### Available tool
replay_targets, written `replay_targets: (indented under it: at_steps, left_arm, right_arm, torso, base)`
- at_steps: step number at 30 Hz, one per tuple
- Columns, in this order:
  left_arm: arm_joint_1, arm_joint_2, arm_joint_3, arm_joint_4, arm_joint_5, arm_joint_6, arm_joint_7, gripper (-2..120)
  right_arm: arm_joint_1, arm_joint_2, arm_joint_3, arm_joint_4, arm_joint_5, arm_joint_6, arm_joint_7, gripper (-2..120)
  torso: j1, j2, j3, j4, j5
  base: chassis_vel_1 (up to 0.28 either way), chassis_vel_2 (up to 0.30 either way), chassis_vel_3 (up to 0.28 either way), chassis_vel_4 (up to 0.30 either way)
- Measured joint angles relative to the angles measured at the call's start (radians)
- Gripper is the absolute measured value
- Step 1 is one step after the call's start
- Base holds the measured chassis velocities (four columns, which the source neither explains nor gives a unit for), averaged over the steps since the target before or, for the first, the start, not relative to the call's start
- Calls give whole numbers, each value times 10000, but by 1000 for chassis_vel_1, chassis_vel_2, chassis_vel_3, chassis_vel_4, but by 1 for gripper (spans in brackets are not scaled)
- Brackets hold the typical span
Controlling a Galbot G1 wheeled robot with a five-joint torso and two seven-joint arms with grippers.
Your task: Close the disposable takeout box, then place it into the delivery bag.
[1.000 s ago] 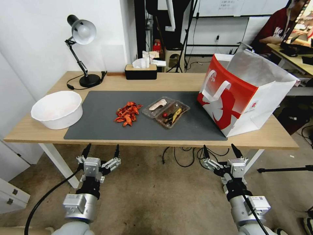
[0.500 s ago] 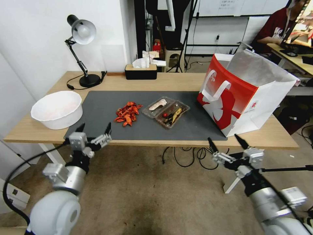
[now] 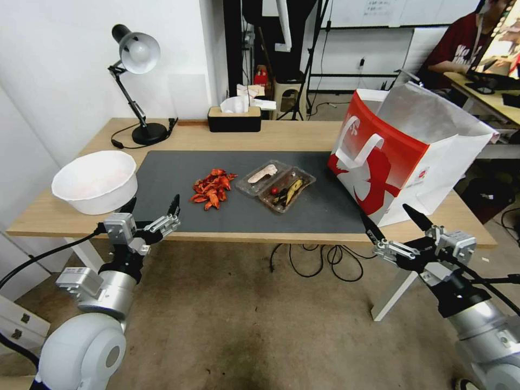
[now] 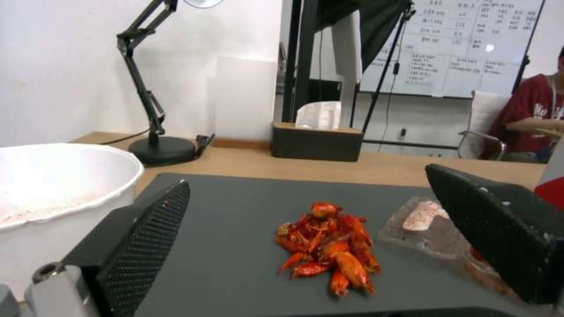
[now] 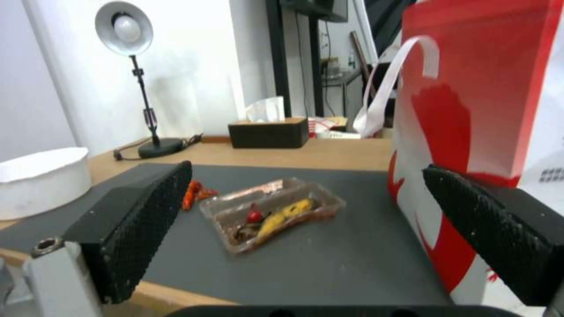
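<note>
On your left, one large white round bowl sits at the tabletop's left end, just beside the dark grey mat. Your left pincer hovers at the near edge there, fingers spread wide, holding nothing. One heap of red crayfish shells lies mid-mat; you can't count the pieces. Just beside it to the right lies the one small clear plastic hinged takeout box, both halves open flat: a pale piece in one, a red bit and yellow-brown strips in the other. In the left wrist view a pincer finger covers part of the box. Your right pincer hangs at the near edge before the one large red-and-white paper delivery bag, wide open and empty. The bag stands upright with its mouth open; its floor is hidden.
</note>
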State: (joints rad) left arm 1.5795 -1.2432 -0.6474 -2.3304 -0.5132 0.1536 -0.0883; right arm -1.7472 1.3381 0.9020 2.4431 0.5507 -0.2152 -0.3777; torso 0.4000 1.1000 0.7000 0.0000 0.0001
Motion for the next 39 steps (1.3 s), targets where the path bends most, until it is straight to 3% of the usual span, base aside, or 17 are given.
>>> replay_targets:
  at_steps: [8, 12, 13, 16, 21, 39]
  left_arm:
    - [44, -53, 26, 71, 96, -29, 16, 100]
    - [135, -66, 31, 62, 151, -52, 28, 100]
    - [238, -64, 37, 31, 220, -98, 70, 100]
    - [372, -87, 44, -13, 303, -156, 140, 100]
    - [550, -111, 58, -103, 431, -176, 239, 100]
    - [1272, -581, 168, -402, 1207, -400, 686, 100]
  right_arm:
    - [47, -145, -297, -281, -132, 80, 4, 100]
    - [268, -872, -605, -539, 209, 63, 64, 100]
    - [498, -1486, -767, -711, 655, -11, 148, 100]
    - [936, -2171, -1120, -896, 1508, -326, 446, 100]
    - [2043, -2743, -2179, -1371, 2816, -812, 1023, 100]
    - [5320, -2188, -5644, -2834, 6034, -1765, 3796, 100]
  torso:
    - [-1, 0, 0, -2, 0]
    - [0, 0, 0, -3, 0]
    - [0, 0, 0, 1, 0]
    - [0, 0, 0, 0, 0]
    - [0, 0, 0, 1, -1]
    - [0, -1, 1, 0, -1]
  base:
    - [0, 0, 0, 0]
    - [0, 0, 0, 0]
    - [0, 0, 0, 0]
    - [0, 0, 0, 0]
    - [0, 0, 0, 0]
    - [0, 0, 0, 0]
